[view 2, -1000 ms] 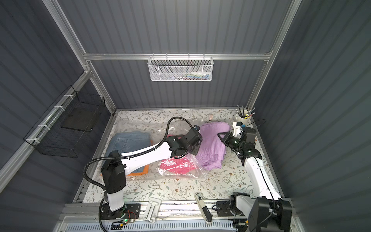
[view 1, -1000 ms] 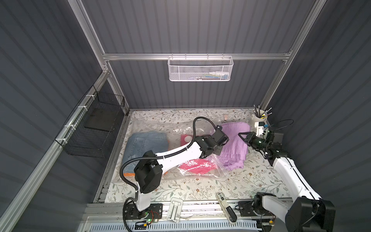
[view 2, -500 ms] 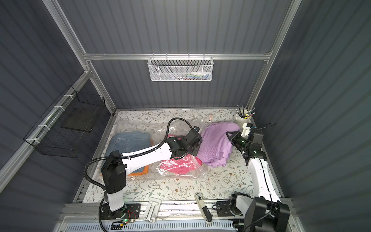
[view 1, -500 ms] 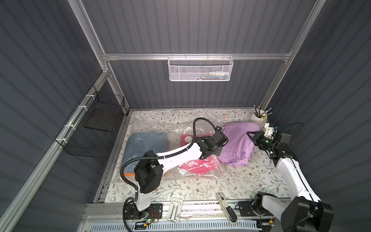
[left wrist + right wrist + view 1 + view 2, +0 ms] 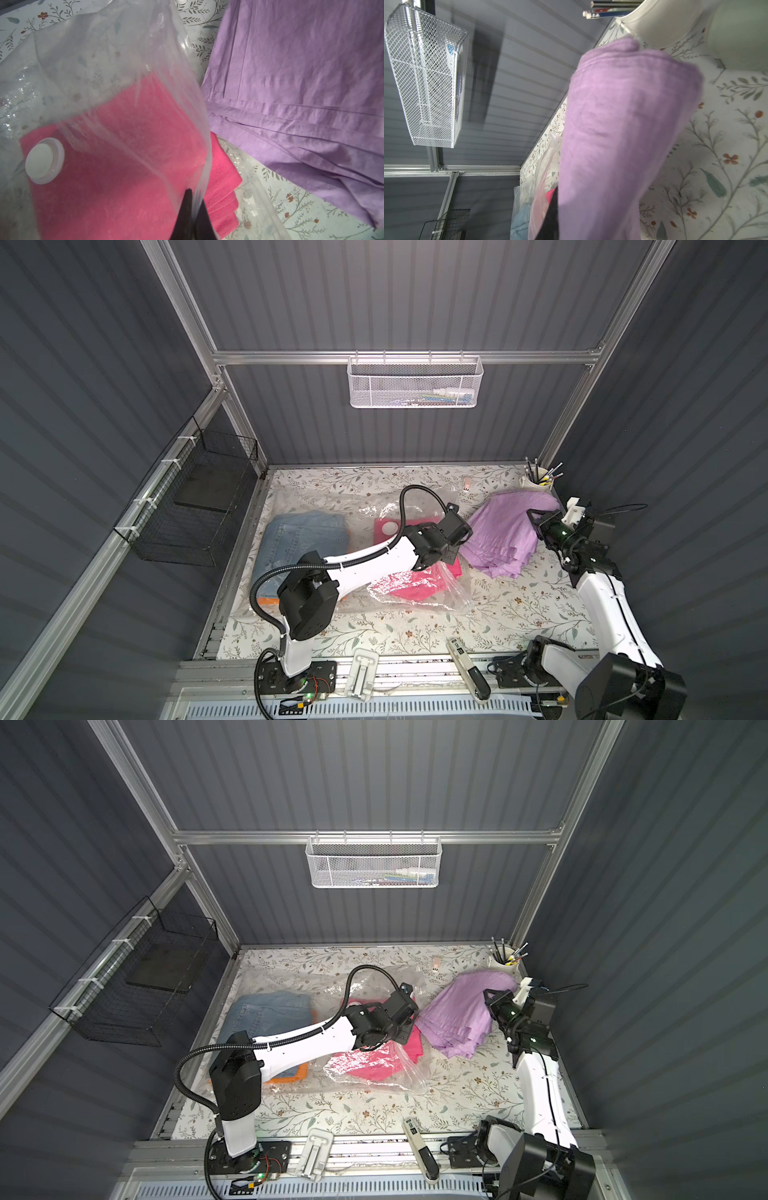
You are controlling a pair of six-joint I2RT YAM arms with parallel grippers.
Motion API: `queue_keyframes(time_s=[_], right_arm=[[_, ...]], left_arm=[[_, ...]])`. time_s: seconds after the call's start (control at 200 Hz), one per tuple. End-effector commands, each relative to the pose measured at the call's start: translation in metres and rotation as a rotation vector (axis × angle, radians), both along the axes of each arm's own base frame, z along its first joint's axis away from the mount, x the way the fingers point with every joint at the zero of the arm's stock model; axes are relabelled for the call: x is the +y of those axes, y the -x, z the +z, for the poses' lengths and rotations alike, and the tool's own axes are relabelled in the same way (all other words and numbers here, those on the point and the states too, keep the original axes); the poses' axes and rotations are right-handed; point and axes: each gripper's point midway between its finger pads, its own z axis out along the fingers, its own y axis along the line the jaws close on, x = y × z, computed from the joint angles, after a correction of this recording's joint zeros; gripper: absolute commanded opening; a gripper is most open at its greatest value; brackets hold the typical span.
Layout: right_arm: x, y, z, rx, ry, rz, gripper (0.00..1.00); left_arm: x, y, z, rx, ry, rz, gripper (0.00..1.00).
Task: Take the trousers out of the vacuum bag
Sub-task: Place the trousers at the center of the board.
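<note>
The lilac trousers (image 5: 503,535) lie rumpled outside the vacuum bag (image 5: 452,595), at about 3 o'clock on the floral table (image 5: 478,626), with their 3 o'clock edge raised. The hot pink trousers (image 5: 116,170) sit at the clear bag's mouth beneath its white valve (image 5: 43,161). The denim trousers (image 5: 299,535) and the orange trousers (image 5: 266,600) lie deeper in, toward 9 o'clock. The left gripper (image 5: 192,209) is pressed together, pinching the bag's upper film. The right gripper (image 5: 535,517) is closed, seemingly on the lilac cloth, which hides its tips.
</note>
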Motion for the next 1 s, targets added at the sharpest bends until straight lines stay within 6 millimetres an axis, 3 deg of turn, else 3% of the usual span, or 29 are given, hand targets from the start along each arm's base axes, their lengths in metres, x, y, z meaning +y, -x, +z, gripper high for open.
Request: queue_keyframes(time_s=[0.0, 0.335, 0.655, 0.805, 0.996], right_arm=[[-0.014, 0.002, 0.005, -0.053, 0.021, -0.062, 0.0], [-0.032, 0.039, -0.057, 0.104, -0.012, -0.166, 0.0], [-0.038, 0.07, -0.091, 0.239, -0.021, -0.22, 0.08], [-0.037, 0.077, -0.099, 0.281, -0.036, -0.222, 0.18], [-0.04, 0.086, -0.1, 0.312, -0.034, -0.241, 0.41]], left_arm=[[0.005, 0.003, 0.01, -0.021, 0.001, -0.003, 0.0], [0.004, 0.004, 0.009, -0.02, 0.006, -0.004, 0.0], [0.002, 0.003, 0.007, -0.016, 0.012, -0.009, 0.0], [0.001, 0.003, 0.006, -0.018, 0.013, -0.009, 0.0], [0.001, 0.003, 0.005, -0.019, 0.014, -0.009, 0.0]])
